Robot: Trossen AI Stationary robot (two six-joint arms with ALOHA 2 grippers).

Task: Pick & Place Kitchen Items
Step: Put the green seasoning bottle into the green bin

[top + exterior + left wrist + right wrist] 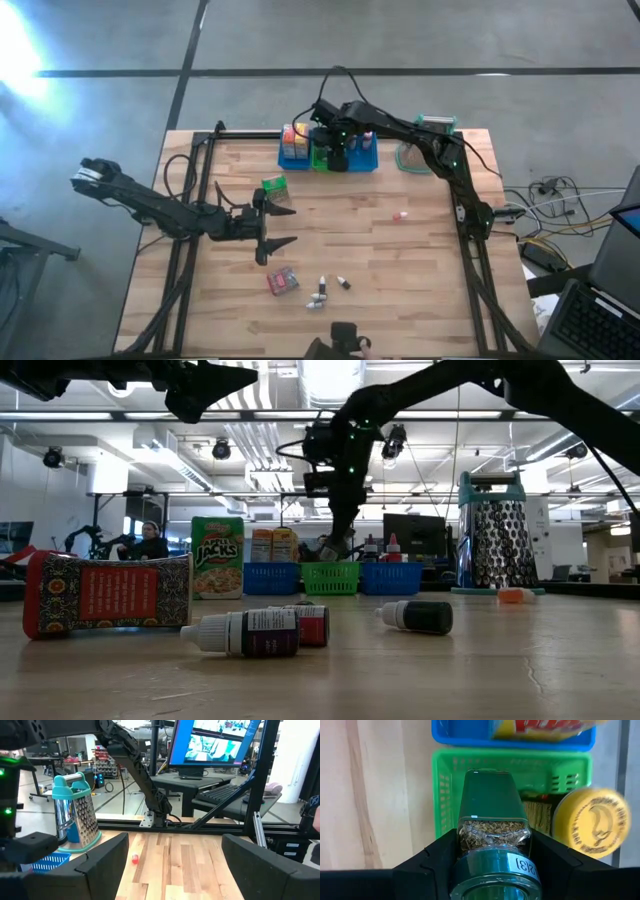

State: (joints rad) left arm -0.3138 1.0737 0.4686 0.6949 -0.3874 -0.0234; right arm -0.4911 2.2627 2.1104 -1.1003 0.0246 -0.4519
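Observation:
My right gripper (pixel 338 150) hangs over the far bins, pointing steeply down, shut on a jar of dried herbs (pixel 492 827) with green ends. Below the jar is the green bin (pixel 445 795), between two blue bins (pixel 295 152). My left gripper (pixel 285 225) is open and level above the table's left middle and holds nothing. A green cereal box (pixel 273 186) stands just beyond it. Near the front edge a pink-red packet (pixel 283 282) and small bottles (pixel 322 292) lie on the wood. A small red-orange item (pixel 400 215) lies at mid-right. My right gripper pinches the herb jar between its two fingers (pixel 432 865) at the jar's round upper end (pixel 495 870). The fingers come from above, slanting down. The jar hangs below them, its dark green lower end (pixel 492 795) over the green bin and clear of it.
A metal grater with a teal handle (pixel 420 150) stands right of the bins at the far right. A yellow round cap (pixel 592 822) shows at the green bin's side, and boxes fill the left blue bin. Bare wood spreads across the table's middle and right (pixel 400 270).

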